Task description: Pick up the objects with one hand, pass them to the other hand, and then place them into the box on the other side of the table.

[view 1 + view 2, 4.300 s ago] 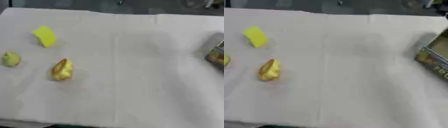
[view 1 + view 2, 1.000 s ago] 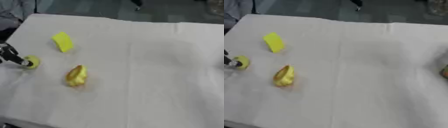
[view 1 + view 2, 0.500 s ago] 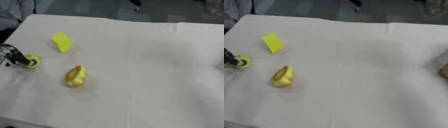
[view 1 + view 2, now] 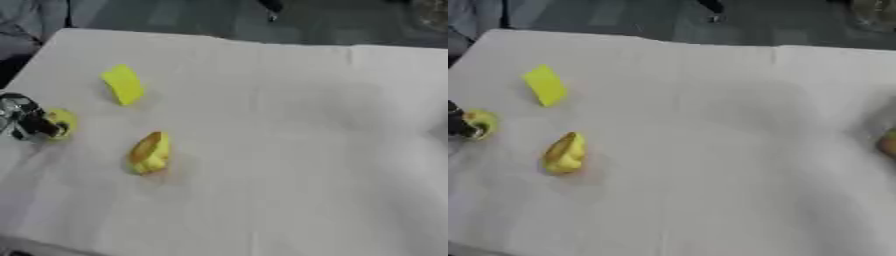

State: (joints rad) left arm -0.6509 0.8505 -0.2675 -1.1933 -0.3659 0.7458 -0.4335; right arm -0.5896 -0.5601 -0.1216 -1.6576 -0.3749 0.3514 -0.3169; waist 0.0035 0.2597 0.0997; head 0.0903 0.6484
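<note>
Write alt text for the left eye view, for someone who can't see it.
The robot's black left hand reaches in from the left edge to a small round yellow-green object on a white-covered table. Nearby lie a flat yellow block and a yellow-orange fruit-like object; the right hand is out of view.

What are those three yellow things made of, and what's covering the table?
The flat yellow block looks like matte foam or sponge, with no shine. The chunky yellow-orange piece and the small round yellow-green piece by the left robot hand look like toy plastic, though that's unsure. The table cover is creased white cloth.
</note>
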